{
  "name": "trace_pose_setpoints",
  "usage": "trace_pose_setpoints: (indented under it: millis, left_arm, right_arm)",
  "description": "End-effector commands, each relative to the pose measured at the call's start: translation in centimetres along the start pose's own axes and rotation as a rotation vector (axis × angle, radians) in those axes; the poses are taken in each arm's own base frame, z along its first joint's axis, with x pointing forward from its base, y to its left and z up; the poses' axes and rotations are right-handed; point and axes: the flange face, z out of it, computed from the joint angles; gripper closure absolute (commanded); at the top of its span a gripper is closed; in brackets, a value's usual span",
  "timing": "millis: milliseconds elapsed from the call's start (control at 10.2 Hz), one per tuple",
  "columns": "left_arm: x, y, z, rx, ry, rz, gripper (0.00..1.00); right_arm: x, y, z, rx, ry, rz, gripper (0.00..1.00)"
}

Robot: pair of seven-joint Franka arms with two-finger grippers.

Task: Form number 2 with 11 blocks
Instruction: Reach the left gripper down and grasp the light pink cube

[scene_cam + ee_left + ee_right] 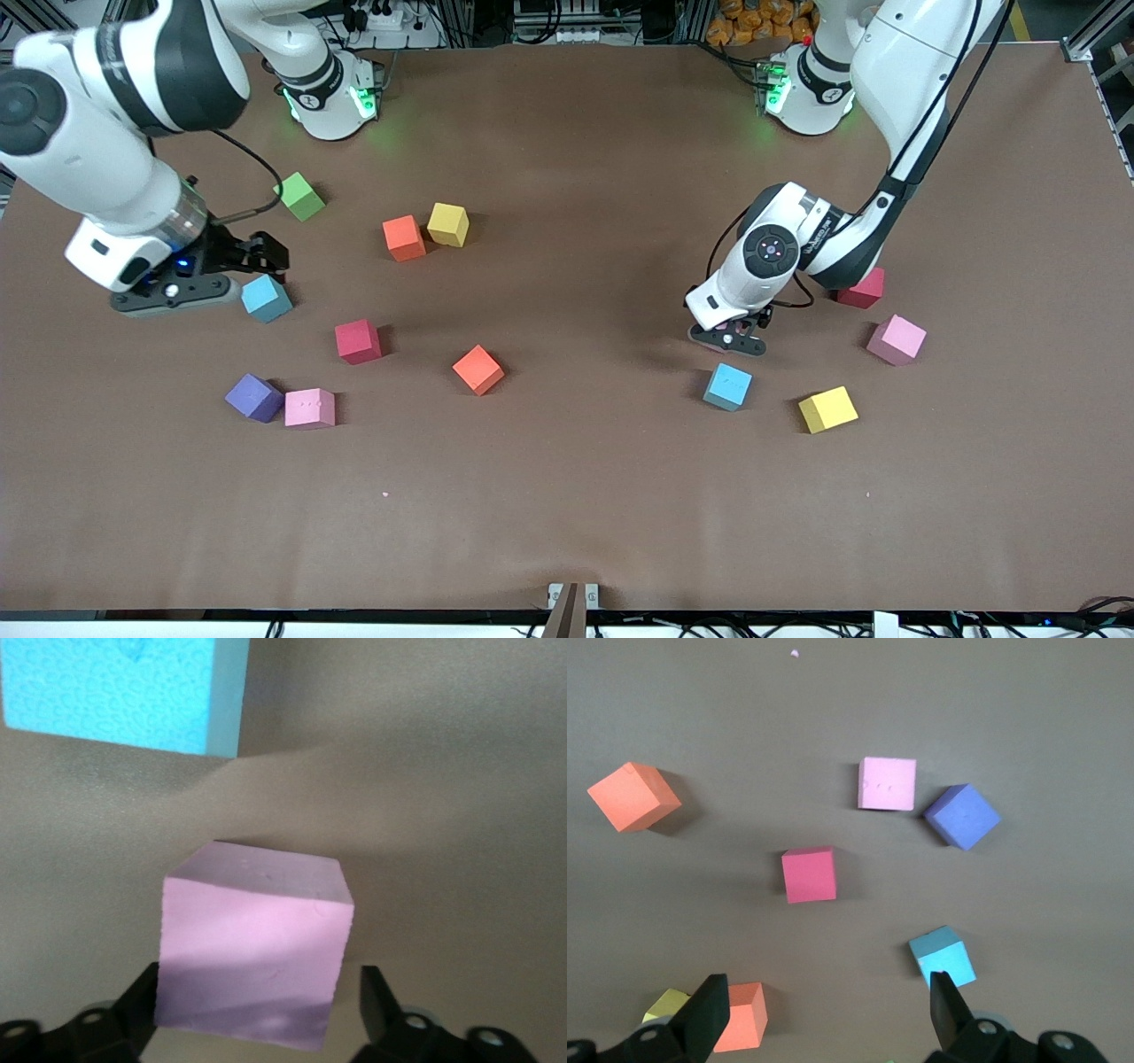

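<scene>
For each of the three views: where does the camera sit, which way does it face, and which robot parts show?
Front view: high across the table, facing both arms; the left gripper is low over a pink cube, the right gripper is up.
Left wrist view: looks down between its fingertips at the pink cube.
Right wrist view: looks down on scattered cubes.
Shared: the blue cube; the red cube.

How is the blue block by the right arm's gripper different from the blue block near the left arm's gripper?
The blue block by the right gripper lies at the right arm's end of the table, just beside the hovering right gripper. The other blue block lies at the left arm's end, nearer the front camera, apart from the left gripper, whose fingers flank a pink block. Both look equal in size and colour and rest flat on the table.
</scene>
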Motion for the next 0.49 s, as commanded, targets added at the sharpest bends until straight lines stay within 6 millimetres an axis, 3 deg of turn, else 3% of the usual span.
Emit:
trace_pose_setpoints:
  millis: [0,98,196,392]
  left_arm:
    - [0.3,-0.1,-0.1,0.013,0.015,-0.057,0.75]
    - [0.9,0.1,-0.2,0.008,0.022,-0.088,0.93]
    - [1.0,0.3,-0.3,0.006,0.025,-0.109,1.00]
    - [1.1,0.3,-0.4,0.005,0.028,-0.157,1.00]
  right_arm:
    - [-2.0,-0.3,3.0,0.027,-0.036,0.011,0.00]
    - [-2.1,-0.5,3.8,0.027,-0.033,0.006,0.00]
    - [-2.4,-1.2,5.0,0.026,-0.021,-0.008,0.00]
    - [-3.2,-1.7,8.3,0.026,0.052,-0.041,0.00]
